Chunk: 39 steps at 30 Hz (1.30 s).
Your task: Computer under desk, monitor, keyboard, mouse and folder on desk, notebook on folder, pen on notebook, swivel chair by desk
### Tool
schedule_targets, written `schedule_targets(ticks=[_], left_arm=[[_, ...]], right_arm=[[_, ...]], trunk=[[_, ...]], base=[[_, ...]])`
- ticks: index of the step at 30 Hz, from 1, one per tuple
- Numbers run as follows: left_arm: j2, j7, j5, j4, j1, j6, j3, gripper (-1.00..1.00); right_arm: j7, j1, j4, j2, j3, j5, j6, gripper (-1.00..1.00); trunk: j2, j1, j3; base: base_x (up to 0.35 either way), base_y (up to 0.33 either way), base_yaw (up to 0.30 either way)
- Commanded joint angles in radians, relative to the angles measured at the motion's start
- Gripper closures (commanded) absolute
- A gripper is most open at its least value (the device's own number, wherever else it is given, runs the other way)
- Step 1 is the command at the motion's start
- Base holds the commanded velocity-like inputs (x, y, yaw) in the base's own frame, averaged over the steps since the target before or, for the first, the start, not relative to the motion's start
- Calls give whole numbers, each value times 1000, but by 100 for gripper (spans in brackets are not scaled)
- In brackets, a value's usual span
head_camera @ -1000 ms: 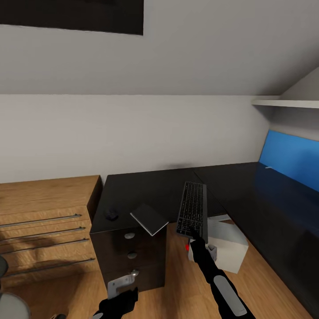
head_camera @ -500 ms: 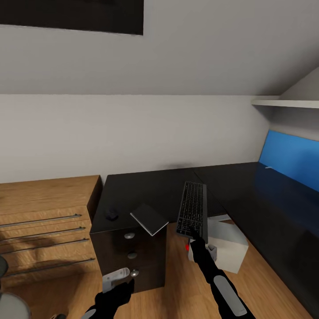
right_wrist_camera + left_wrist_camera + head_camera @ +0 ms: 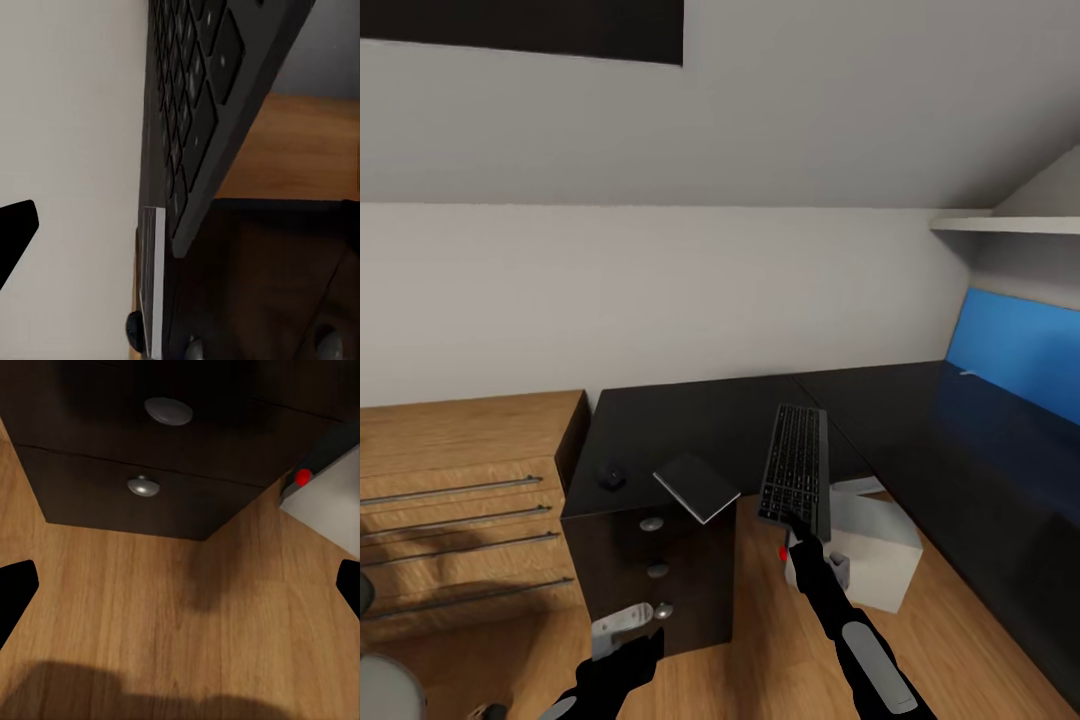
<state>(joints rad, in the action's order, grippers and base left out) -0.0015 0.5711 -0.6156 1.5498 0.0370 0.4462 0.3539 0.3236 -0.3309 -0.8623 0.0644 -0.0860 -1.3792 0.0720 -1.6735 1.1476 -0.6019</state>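
Black tabletop (image 3: 710,420) filled part of our view; our right end effector (image 3: 797,524) clamped the keyboard (image 3: 796,474) at its near end, computer (image 3: 865,548) just beside; left end effector (image 3: 626,625) hung spread wide, holding nothing.

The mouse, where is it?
In the head view the mouse sits on the desk's near-left corner, above the drawers, left of the notebook.

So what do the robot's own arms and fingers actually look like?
In the head view both arms are matte black. The right arm is slim and jointed, with a long light-grey panel along the forearm. The left gripper has pale grey fingers on a bulky black wrist. The right gripper ends in dark fingers. No cables or markings are visible.
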Motion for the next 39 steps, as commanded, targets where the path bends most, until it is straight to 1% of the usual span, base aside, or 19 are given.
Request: schedule_targets(ticks=[1,2,19,27,39], left_arm=[[0,7,-8,2,-1,2,0,-100],[0,7,-8,1,0,2,0,-100],[4,7,-11,-1,0,1,-2,-100],[5,5,-12,-3,0,2,0,-100],[5,4,-12,-4,0,3,0,-100]], right_arm=[[3,0,0,0,0,-11,5,-100],[3,0,0,0,0,-11,5,-100],[4,0,0,1,0,-10,5,-100],[5,0,-1,0,0,-10,5,-100],[5,0,-2,0,0,-9,5,-100]], trunk=[[-8,4,-4],[-15,8,-7],[-15,8,-7],[-15,8,-7],[-15,8,-7]], base=[[0,0,0],[0,0,0],[3,0,0],[148,0,0],[33,0,0]])
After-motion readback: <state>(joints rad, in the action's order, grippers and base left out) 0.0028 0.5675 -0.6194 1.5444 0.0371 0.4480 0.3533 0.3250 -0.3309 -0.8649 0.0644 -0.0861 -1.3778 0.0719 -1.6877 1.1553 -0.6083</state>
